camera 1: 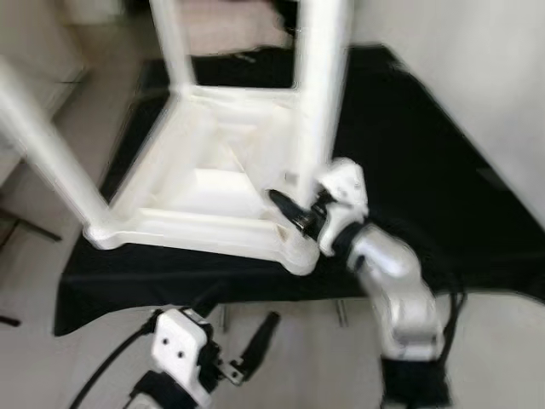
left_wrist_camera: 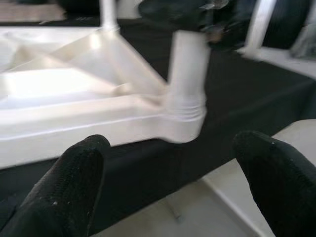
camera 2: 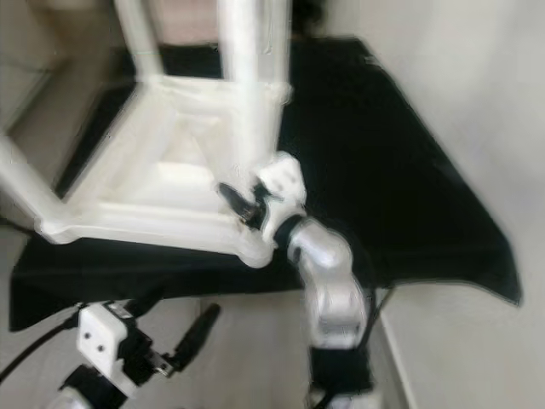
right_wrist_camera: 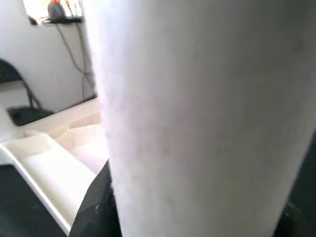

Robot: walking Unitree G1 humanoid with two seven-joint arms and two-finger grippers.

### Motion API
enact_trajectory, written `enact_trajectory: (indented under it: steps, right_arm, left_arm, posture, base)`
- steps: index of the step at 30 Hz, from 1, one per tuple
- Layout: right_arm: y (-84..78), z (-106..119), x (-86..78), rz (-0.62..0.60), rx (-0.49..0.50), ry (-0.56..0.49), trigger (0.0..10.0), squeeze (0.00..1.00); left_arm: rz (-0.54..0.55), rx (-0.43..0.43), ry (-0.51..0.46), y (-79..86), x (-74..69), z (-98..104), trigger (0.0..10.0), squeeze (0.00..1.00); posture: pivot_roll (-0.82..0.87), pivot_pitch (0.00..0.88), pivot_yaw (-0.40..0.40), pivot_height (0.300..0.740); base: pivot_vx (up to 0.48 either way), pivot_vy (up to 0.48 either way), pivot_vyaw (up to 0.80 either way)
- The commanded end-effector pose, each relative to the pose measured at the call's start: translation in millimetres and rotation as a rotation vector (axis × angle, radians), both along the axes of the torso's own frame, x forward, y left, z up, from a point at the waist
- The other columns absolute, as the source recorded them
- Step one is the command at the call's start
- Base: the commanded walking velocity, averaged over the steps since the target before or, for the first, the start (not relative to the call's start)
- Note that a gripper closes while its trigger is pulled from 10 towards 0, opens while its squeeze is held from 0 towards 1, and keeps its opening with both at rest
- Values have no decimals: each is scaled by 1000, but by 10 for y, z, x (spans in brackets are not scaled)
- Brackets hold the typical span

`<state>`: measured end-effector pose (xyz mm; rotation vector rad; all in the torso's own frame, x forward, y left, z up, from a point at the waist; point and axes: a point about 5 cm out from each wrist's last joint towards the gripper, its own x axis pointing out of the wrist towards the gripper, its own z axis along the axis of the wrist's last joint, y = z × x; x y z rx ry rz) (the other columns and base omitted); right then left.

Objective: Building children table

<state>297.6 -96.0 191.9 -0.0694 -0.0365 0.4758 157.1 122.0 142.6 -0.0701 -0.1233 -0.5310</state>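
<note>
On the desk [camera 1: 443, 213], which is draped in a black cloth, the white children's table [camera 1: 213, 183] lies upside down, its ribbed underside facing up and its legs standing straight into the air. One leg [camera 1: 322, 94] rises from the corner nearest the robot's right side; another leg [camera 1: 43, 153] slants up from the near left corner, and a third leg [camera 1: 174, 43] stands at the back. The whole scene is a little blurred.

The right tool [camera 1: 300, 215] is up at that near right corner, and it is closed around the base of the leg there: one black finger [camera 1: 285, 207] shows against the white plastic just above the corner socket, and in the right wrist view the pale leg [right_wrist_camera: 197, 113] sits directly against the camera with a dark finger [right_wrist_camera: 101, 207] pressed beside it. The silver right arm [camera 1: 396, 290] bends up from below the desk's front edge to reach it.

The left tool [left_wrist_camera: 177, 182] hangs lower, in front of the desk's edge and over the pale floor [camera 1: 298, 358]. Its two black fingers [left_wrist_camera: 64, 192] stand wide apart with nothing between them, pointed towards the same corner of the table, where the leg's ringed base [left_wrist_camera: 185, 108] meets the frame.
</note>
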Motion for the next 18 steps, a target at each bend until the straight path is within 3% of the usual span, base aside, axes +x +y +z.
enact_trajectory:
  steps: [1, 5, 6, 11, 12, 13, 14, 15, 16, 17, 18]
  right_arm:
    - [-118, -472, -32, -101, -63, 242, 0, 0]
    - [-47, -460, 83, -89, -63, 238, 275, 0]
    - [-14, -444, 124, -63, -66, 233, 10000, 0]
    - [7, -421, 162, -32, -61, 231, 10000, 0]
    - [37, -415, 200, 39, -34, 256, 10000, 886]
    - [37, -415, 200, 39, -34, 256, 10000, 886]
    - [53, -312, 288, 129, 13, 251, 10000, 1000]
    - [53, -312, 288, 129, 13, 251, 10000, 1000]
    - [87, -108, 365, 313, 73, 223, 10000, 1000]
    - [99, -2, 351, 482, 42, 193, 10000, 1000]
    - [99, -2, 351, 482, 42, 193, 10000, 1000]
  left_arm:
    - [1, -1, 19, 13, 14, -45, 10000, 0]
    - [1, 1, 16, 17, 38, -59, 10000, 0]
    - [8, 3, 14, 17, 41, -65, 10000, 0]
    - [14, 2, 13, 12, 44, -71, 10000, 0]
    - [18, 1, 12, 5, 46, -74, 10000, 0]
    - [18, 1, 12, 5, 46, -74, 10000, 0]
    - [17, -2, 12, -14, 51, -80, 10000, 0]
    - [17, -2, 12, -14, 51, -80, 10000, 0]
    - [12, -9, 11, -48, 57, -84, 10000, 0]
    - [11, -12, 10, -62, 56, -86, 10000, 0]
    - [11, -12, 10, -62, 56, -86, 10000, 0]
  posture:
    - [22, 141, -3, 740]
    - [33, 129, -6, 740]
    - [37, 123, -10, 740]
    - [37, 118, -14, 740]
    - [37, 119, -17, 740]
    - [37, 119, -17, 740]
    - [44, 118, -33, 740]
    - [44, 118, -33, 740]
    - [48, 116, -38, 740]
    - [52, 117, -43, 740]
    - [52, 117, -43, 740]
  base:
    - [0, 0, 0]
    - [0, 0, 0]
    - [0, 0, 0]
    - [0, 0, 0]
    - [0, 0, 0]
    - [0, 0, 0]
    - [0, 0, 0]
    - [0, 0, 0]
    - [0, 0, 0]
    - [0, 0, 0]
    - [0, 0, 0]
